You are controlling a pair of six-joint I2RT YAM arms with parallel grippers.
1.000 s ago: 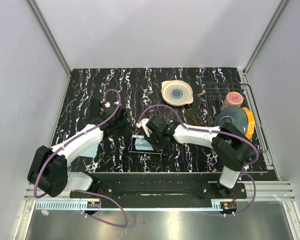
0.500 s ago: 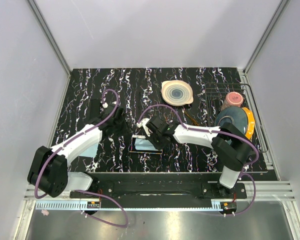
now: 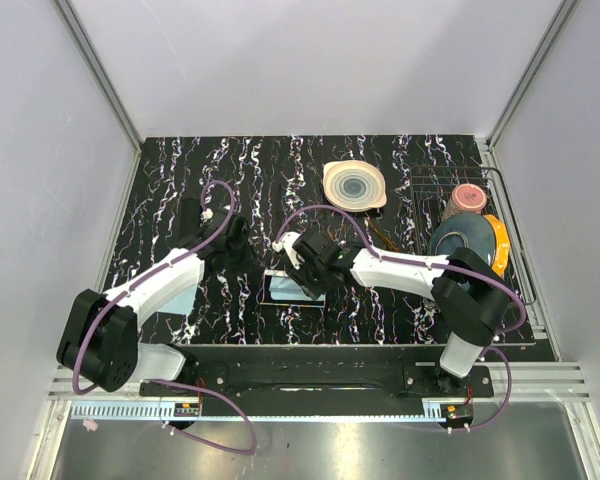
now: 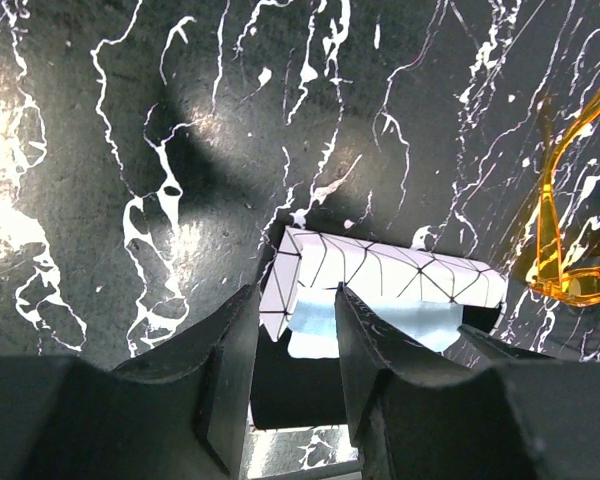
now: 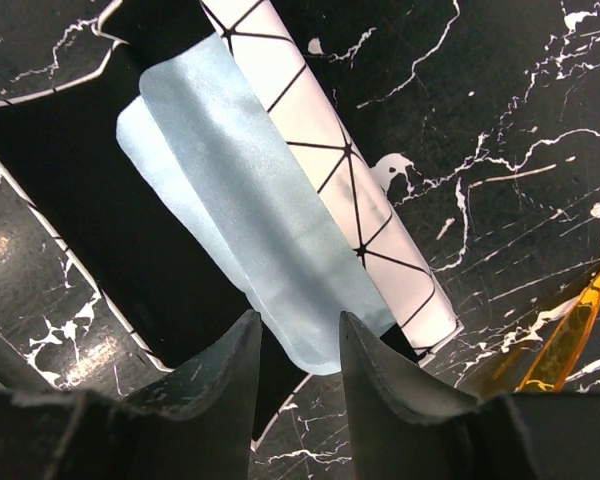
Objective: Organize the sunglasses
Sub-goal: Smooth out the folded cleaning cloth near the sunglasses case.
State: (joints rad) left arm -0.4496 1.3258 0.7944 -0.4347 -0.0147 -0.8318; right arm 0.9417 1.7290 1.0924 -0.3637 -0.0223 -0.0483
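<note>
1. The right tool (image 5: 297, 326) has lifted slightly and drawn back toward the right of the open black case (image 5: 90, 220) compared with a second ago. More of the case interior now shows in the top view.
2. Its fingers stand apart with nothing between them. The pale blue cloth (image 5: 250, 210) lies loose below, draped partly over the white box (image 5: 330, 170) and partly over the black interior.
3. The left tool (image 4: 295, 298) has hardly shifted. Its fingers are also apart and empty, hovering just left of the same box.
4. The sunglasses (image 4: 578, 287) have not moved. They lie on the bench (image 4: 100, 120) to the right of the box, near it but not touching, and neither tool holds them. From above they sit between the case and the plate (image 3: 354, 186).
5. Judged from this, the right arm appears to have finished with the cloth. The glasses are not yet in the case, so the main step of the task remains.
6. No brand, label or writing can be read. The white box carries only a pattern of thin black geometric lines, and the cloth is plain.
</note>
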